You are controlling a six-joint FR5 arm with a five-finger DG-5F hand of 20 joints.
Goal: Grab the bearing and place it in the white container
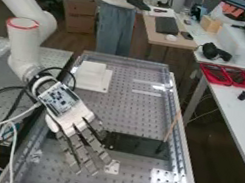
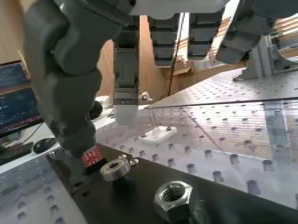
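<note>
The hand (image 1: 80,132) is over the left part of the black plate (image 1: 139,145) in the high view, its fingers extended and spread. In the wrist view the hand (image 2: 126,82) has fairly straight fingers, and its thumb tip, with a red patch, is right beside the bearing (image 2: 115,170). Whether the two touch, I cannot tell. This small metal ring is at the black plate (image 2: 133,200), close to a large hex nut (image 2: 174,196). The white container (image 1: 92,78) lies at the far left of the perforated bench, beyond the hand.
A thin stick (image 1: 170,129) stands up at the black plate's right end. A small white piece (image 2: 158,134) lies on the perforated surface in front of the plate. Metal rails (image 1: 183,135) border the bench. Cables (image 1: 15,107) hang at the left, beside the arm.
</note>
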